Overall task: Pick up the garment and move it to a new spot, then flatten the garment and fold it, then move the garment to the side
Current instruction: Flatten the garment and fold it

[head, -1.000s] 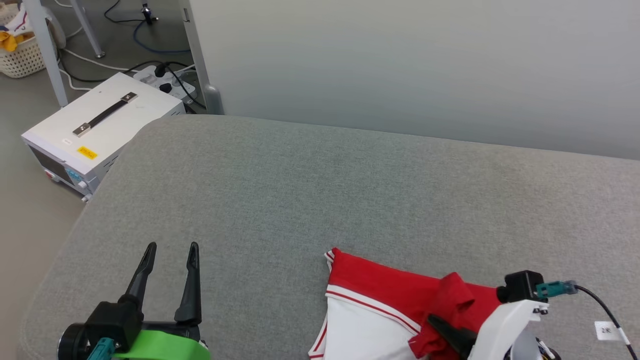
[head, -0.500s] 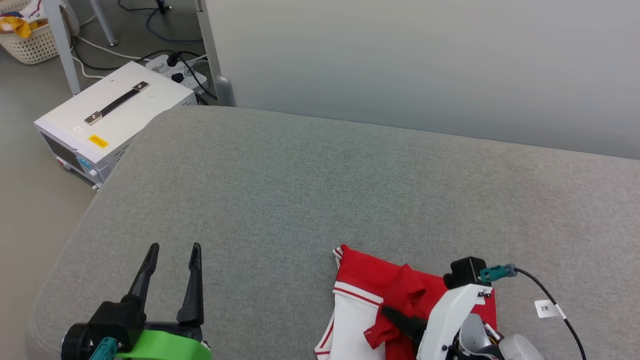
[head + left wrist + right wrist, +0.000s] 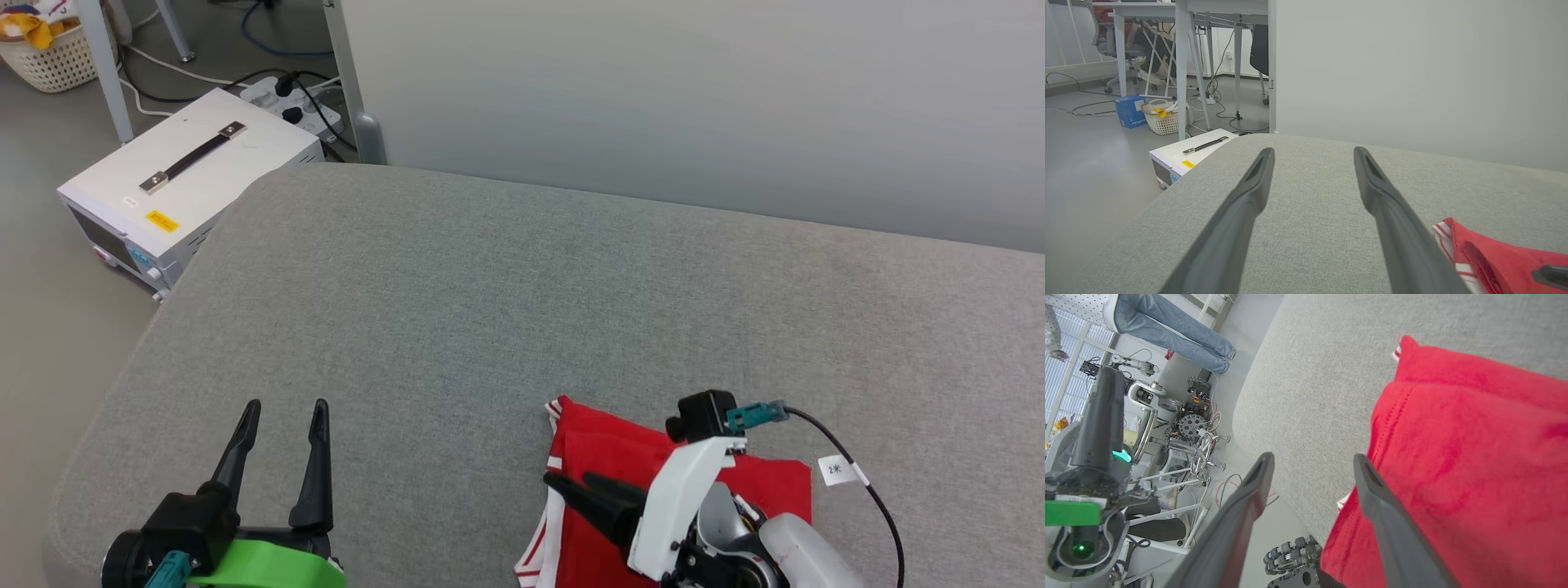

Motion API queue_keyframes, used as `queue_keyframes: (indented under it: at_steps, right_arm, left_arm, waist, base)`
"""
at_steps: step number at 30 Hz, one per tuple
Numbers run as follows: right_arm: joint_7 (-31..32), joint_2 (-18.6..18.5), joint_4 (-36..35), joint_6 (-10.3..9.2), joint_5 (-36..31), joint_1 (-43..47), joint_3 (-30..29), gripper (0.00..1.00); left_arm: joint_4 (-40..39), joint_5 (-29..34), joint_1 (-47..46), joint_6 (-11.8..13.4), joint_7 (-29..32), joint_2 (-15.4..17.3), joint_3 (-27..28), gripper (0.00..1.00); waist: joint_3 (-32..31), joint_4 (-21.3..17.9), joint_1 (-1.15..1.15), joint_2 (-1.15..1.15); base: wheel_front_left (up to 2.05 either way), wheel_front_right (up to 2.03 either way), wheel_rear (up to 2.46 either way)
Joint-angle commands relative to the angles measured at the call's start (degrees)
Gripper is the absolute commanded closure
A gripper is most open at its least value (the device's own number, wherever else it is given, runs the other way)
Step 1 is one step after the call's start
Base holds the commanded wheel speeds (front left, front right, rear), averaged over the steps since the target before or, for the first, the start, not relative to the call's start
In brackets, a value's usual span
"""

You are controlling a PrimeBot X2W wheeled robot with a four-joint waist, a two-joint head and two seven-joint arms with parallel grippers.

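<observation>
Grey woven fabric covers the broad padded surface [image 3: 490,310] with its rounded edges, which spreads from the near edge to the far wall.

Nearest on the left, the left gripper [image 3: 283,406], with two long dark fingers on a black and green mount, hovers over bare grey fabric. Its jaws stand wide apart with nothing between them.

Nearest on the right lies the garment [image 3: 767,486], a red jersey shirt of soft knit cloth, folded into a compact shape at the near right of the surface and running off the near edge of the head view. Its top layer is plain red with a stitched hem. White-and-red striped trim runs down its left edge, and a striped corner pokes out at its far left.

Over the jersey's left part sits the right gripper [image 3: 567,478], on a white wrist with a black camera block, fingers pointing left. Its jaws are spread and grip nothing. In the right wrist view one finger lies across the red cloth and the other across the grey fabric beside it; whether they touch cannot be told.

Farther left, on the floor, stands a white box-shaped device [image 3: 188,171] with a black handle and a yellow label. Behind it are a white power strip [image 3: 286,102] and a white plastic basket [image 3: 49,53]. A pale grey-green wall panel [image 3: 653,98] closes the far side.
</observation>
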Motion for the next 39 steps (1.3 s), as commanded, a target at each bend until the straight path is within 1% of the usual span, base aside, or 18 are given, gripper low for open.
queue_keyframes:
  at_steps: [1,2,4,8,12,14,19,22,27,31,34,39]
  right_arm:
    - [-1.08,-0.22,-0.42,-0.02,-1.12,-1.69,0.17,0.0]
    - [-1.68,-0.22,-0.62,-0.02,-2.54,-2.2,0.18,0.0]
    - [-4.23,-1.07,-1.87,-0.02,-7.94,-3.76,0.6,0.0]
    - [-10.38,-5.69,-3.77,-0.02,-18.37,-6.01,1.98,0.0]
    - [-15.42,-9.76,-4.65,-0.02,-25.23,-7.57,1.56,0.0]
    - [-18.32,-11.79,-5.28,-0.02,-28.51,-8.23,0.26,0.0]
    - [-23.64,-15.19,-7.0,-0.02,-34.37,-7.97,-4.85,0.0]
    - [-26.22,-16.38,-8.03,-0.02,-38.06,-5.8,-10.34,0.0]
    - [-30.12,-14.85,-11.88,-0.02,-41.55,0.74,-19.24,0.0]
    - [-32.35,-12.17,-15.93,-0.02,-42.78,6.34,-25.09,0.0]
    - [-33.75,-9.56,-19.14,-0.02,-44.18,10.43,-27.73,0.0]
    - [-35.11,-5.25,-22.2,-0.02,-45.94,15.39,-29.88,0.0]
  left_arm:
    - [-0.03,0.31,-0.64,-0.15,-0.33,0.12,-0.07,0.0]
    - [-0.06,0.32,-0.61,-0.15,-0.33,0.06,-0.05,0.0]
    - [-0.18,0.3,-0.6,-0.15,-0.33,-0.04,-0.02,0.0]
    - [-0.42,0.29,-0.51,-0.15,-0.33,-0.11,-0.08,0.0]
    - [-0.64,0.27,-0.44,-0.15,-0.33,-0.16,-0.11,0.0]
    - [-0.74,0.16,-0.46,-0.15,-0.33,-0.2,-0.17,0.0]
    - [-0.88,0.12,-0.39,-0.15,-0.33,-0.27,-0.57,0.0]
    - [-0.88,0.02,-0.52,-0.15,-0.33,-0.34,-1.17,0.0]
    - [-0.96,0.0,-0.73,-0.15,-0.33,-0.46,-1.98,0.0]
    - [-0.88,-0.02,-0.75,-0.15,-0.33,-0.34,-2.47,0.0]
    - [-0.76,-0.18,-0.78,-0.15,-0.33,-0.23,-2.9,0.0]
    - [-0.5,-0.36,-0.92,-0.15,-0.33,0.08,-4.05,0.0]
  waist:
    - [-0.15,-0.28,0.0,0.69]
    - [-0.22,-0.45,0.0,0.69]
    - [-0.37,-0.92,0.0,0.69]
    - [-0.68,-1.9,0.0,0.69]
    - [-0.77,-2.95,0.0,0.69]
    - [-0.69,-3.69,0.0,0.69]
    - [-0.49,-5.39,0.0,0.69]
    - [-0.4,-6.1,0.0,0.69]
    - [0.03,-7.0,0.0,0.69]
    - [0.29,-7.41,0.0,0.69]
    - [0.48,-7.5,0.0,0.69]
    - [0.62,-7.5,0.0,0.69]
  base:
    - [0.0,0.0,0.0]
    - [0.0,0.0,0.0]
    - [0.0,0.0,0.0]
    - [0.0,0.0,0.0]
    - [0.0,0.0,0.0]
    - [0.0,0.0,0.0]
    - [0.0,0.0,0.0]
    - [0.0,0.0,0.0]
    - [0.0,0.0,0.0]
    - [0.0,0.0,0.0]
    - [0.0,0.0,0.0]
    - [0.0,0.0,0.0]
